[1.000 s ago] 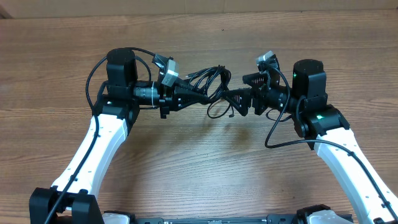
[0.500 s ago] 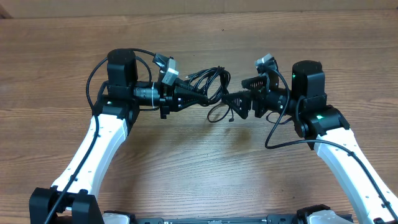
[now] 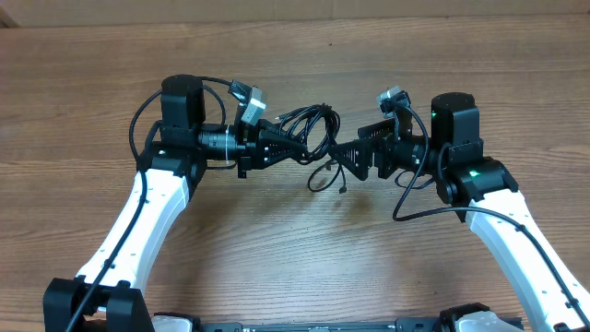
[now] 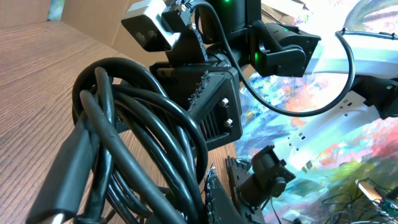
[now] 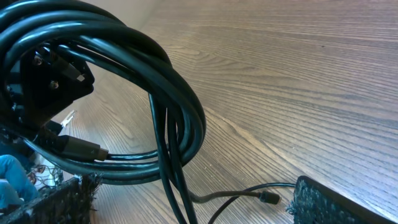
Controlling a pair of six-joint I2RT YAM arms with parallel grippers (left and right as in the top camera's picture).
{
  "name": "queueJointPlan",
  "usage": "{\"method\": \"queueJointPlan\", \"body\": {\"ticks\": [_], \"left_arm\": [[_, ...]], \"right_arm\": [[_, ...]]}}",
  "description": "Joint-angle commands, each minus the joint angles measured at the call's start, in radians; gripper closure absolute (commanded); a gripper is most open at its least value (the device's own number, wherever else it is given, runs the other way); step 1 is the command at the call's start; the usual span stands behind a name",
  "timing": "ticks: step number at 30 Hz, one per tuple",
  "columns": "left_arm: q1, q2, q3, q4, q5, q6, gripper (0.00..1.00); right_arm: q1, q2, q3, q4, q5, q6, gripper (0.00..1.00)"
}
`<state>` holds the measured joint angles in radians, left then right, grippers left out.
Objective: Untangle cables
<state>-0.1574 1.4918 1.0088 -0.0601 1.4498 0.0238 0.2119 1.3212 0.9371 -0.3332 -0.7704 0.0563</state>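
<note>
With left jaws clamped on the cables [image 4: 149,124] and right jaws wide open — pinch one hanging loop, pull gently.

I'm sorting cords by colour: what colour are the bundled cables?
The cables are glossy black, shown best in the left wrist view.

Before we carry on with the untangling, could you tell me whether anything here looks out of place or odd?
Nothing looks damaged or spilled. The only oddity is that the cables are one knotted coil pinched in the left arm's fingers, with one loose strand trailing out below it toward the table.
</note>
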Motion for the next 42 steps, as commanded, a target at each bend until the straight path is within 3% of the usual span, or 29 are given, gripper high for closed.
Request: {"method": "queueJointPlan", "body": {"ticks": [1,20,24,28,31,35,40,42], "left_arm": [[-0.007,-0.013,0.02,0.016,0.01,-0.013,0.96],[-0.006,-0.013,0.02,0.059,0.037,0.028,0.96],[-0.01,-0.013,0.02,0.064,0.108,0.027,0.96],[-0.007,-0.014,0.021,0.167,0.131,-0.127,0.96],[-0.007,-0.014,0.021,0.248,0.13,-0.138,0.96],[-0.015,-0.014,0.021,0.422,0.13,-0.341,0.96],[-0.028,-0.014,0.021,0.42,0.13,-0.369,0.96],[-0.028,-0.014,0.021,0.417,0.13,-0.393,0.96]], "right_arm": [[0.002,-0.003,0.013,0.005,0.022,0.002,0.0],[0.002,-0.002,0.013,0.032,0.002,0.002,0.0],[0.002,0.014,0.012,0.039,0.002,0.002,0.0],[0.004,0.032,0.012,0.037,-0.042,-0.012,0.0],[0.013,0.045,0.011,0.039,-0.043,-0.173,0.0],[0.051,0.051,0.011,0.06,-0.138,-0.201,0.15],[0.103,0.073,0.011,0.123,-0.127,-0.301,0.28],[0.104,0.09,0.011,0.157,-0.057,-0.301,0.43]]}}
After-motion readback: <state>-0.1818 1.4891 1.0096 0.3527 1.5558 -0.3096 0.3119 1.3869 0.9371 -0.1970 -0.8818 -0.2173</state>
